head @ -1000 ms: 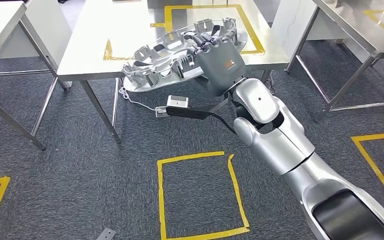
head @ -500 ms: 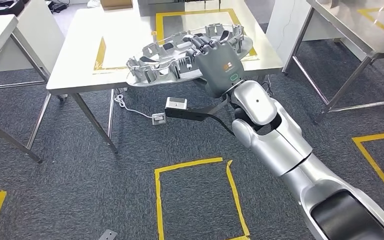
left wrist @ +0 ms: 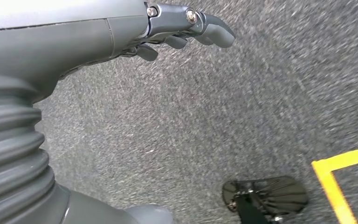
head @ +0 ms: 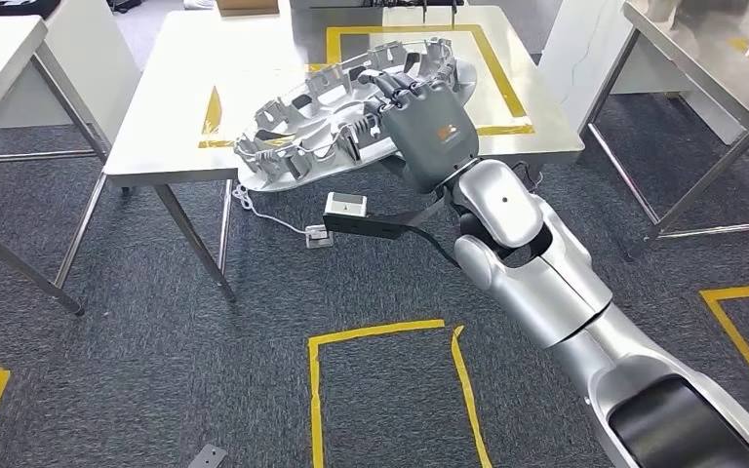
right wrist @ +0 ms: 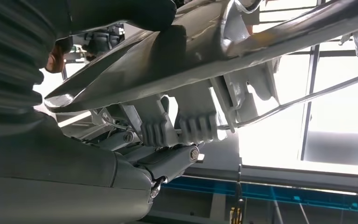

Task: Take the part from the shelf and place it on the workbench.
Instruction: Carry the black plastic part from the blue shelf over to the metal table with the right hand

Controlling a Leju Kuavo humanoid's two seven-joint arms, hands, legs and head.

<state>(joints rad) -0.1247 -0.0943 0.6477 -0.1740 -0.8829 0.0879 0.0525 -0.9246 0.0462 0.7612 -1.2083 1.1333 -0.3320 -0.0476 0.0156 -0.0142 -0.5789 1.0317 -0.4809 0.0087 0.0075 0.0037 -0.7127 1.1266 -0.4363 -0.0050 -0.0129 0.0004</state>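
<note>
The part (head: 302,127) is a large round silver cover with ribbed clips around its rim. My right hand (head: 429,132) grips its near right edge and holds it tilted over the front edge of the workbench (head: 176,117); its lower left rim hangs past the edge. From the right wrist, the part (right wrist: 205,51) lies across my right hand (right wrist: 121,172), thumb underneath and fingers over the clips. My left hand (left wrist: 182,28) hangs over the grey carpet, holding nothing, with its fingers loosely extended.
A yellow tape rectangle (head: 507,83) marks the workbench top behind the part. Other steel tables stand at the left (head: 0,49) and at the right (head: 702,58). A power strip (head: 319,235) with its cable lies under the bench. A yellow tape square (head: 390,390) marks the floor.
The whole view has shifted a little, so the camera moved. My right hand still holds the part over the workbench's front edge; the part now tilts lower on its left side.
</note>
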